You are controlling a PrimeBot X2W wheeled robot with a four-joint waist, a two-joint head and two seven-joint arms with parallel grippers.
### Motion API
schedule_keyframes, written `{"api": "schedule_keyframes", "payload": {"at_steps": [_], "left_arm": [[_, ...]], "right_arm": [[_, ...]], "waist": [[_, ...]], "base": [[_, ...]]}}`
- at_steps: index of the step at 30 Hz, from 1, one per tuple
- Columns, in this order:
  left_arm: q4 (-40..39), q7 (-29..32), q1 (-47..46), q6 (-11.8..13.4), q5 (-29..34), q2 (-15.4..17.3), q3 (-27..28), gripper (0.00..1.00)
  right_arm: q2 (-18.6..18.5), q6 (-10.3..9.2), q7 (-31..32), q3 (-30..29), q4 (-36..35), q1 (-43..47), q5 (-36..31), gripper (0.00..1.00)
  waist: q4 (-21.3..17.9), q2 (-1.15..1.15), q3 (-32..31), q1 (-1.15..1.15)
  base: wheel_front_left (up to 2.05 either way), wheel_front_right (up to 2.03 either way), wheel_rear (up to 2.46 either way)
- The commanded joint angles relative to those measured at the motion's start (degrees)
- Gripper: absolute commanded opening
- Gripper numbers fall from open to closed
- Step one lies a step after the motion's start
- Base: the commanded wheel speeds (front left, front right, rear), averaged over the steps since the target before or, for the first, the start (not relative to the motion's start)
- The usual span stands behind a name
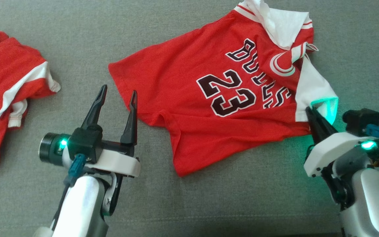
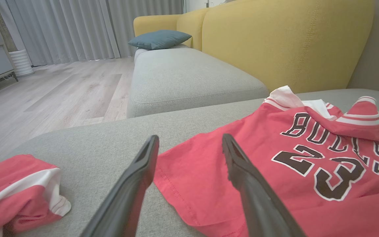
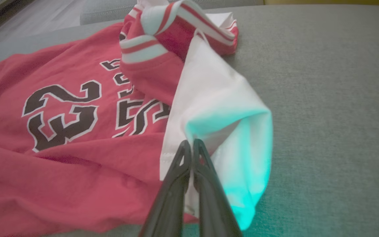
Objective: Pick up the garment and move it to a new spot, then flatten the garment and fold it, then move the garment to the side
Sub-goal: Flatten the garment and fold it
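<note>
- The jersey, red with "BULLS" and "23" in dark letters edged white, lies spread but rumpled on the grey seat cushion, its number side up.
- Its collar end is bunched, with a striped red-and-white trim folded over the lettering.
- Its white sleeve bulges up off the cushion on my right side, tinted green by my wrist light.
- My right gripper has its two fingers pressed together at that sleeve's hem, pinching the white cloth at the edge.
- My left gripper has its fingers spread wide and grips nothing; its right fingertip reaches over the jersey's red edge, the other is over bare cushion.
- A second red garment with a white stripe lies crumpled on the same cushion, well off to my left.
- Beyond the seat my left wrist camera shows a yellow sofa back, a blue pillow, pale wood floor and grey curtains.
</note>
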Motion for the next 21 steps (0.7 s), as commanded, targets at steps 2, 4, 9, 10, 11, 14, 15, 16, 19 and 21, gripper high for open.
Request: {"api": "schedule_keyframes", "payload": {"at_steps": [2,4,9,10,11,14,15,16,19,21], "left_arm": [[-1.63,-0.29,-2.02,-0.22,0.30,0.32,1.46,1.00],[-1.65,-0.29,-2.00,-0.25,0.32,0.31,1.48,1.00],[-1.62,-0.29,-1.75,-0.26,0.32,0.38,1.66,1.00],[-1.62,-0.29,-1.75,-0.26,0.32,0.38,1.66,1.00],[-1.62,-0.29,-1.72,-0.25,0.32,0.40,1.71,1.00],[-1.62,-0.29,-1.68,-0.28,0.36,0.40,1.71,1.00],[-1.63,-0.29,-1.69,-0.30,0.38,0.41,1.72,1.00],[-1.61,-0.29,-1.71,-0.33,0.40,0.42,1.70,1.00],[-1.50,-0.29,-1.74,-0.46,0.41,0.40,1.61,1.00],[-1.46,-0.29,-1.70,-0.53,0.42,0.39,1.56,1.00]], "right_arm": [[-0.18,0.22,-1.54,0.06,-2.23,-1.34,0.91,0.00],[-0.20,0.22,-2.55,-0.94,-2.63,-1.19,1.37,0.00],[-0.06,0.22,-5.16,-6.11,-4.71,-0.51,2.56,0.00],[-0.06,0.22,-5.16,-6.11,-4.71,-0.51,2.56,0.00],[-0.20,0.22,-5.20,-7.68,-4.86,-0.39,2.63,0.00],[-0.71,0.22,-5.12,-12.18,-4.45,-0.58,3.89,0.00],[-1.05,0.22,-4.97,-13.49,-3.76,-0.68,4.35,0.00],[-1.12,0.22,-4.78,-14.69,-2.97,-0.77,5.07,0.15],[-1.31,0.22,-4.71,-18.34,-0.16,-0.74,6.10,1.00],[-1.22,0.22,-5.85,-20.21,0.81,-0.64,6.24,1.00]], "waist": [[0.00,0.00,-0.14,0.00],[-0.02,0.00,-0.23,0.00],[-0.27,0.00,-0.62,0.00],[-0.27,0.00,-0.62,0.00],[-0.35,0.00,-0.65,0.00],[-0.54,0.00,-0.72,0.00],[-0.63,0.00,-0.71,0.00],[-0.68,0.00,-0.72,0.00],[-0.72,0.00,-0.81,0.00],[-0.71,0.00,-0.94,0.00]], "base": [[0.00,0.00,0.00],[0.00,0.00,0.00],[0.00,0.00,0.00],[0.00,0.00,0.00],[0.00,0.00,0.00],[0.00,0.00,0.00],[0.00,0.00,0.00],[0.00,0.00,0.00],[0.00,0.00,0.00],[0.00,0.00,0.00]]}}
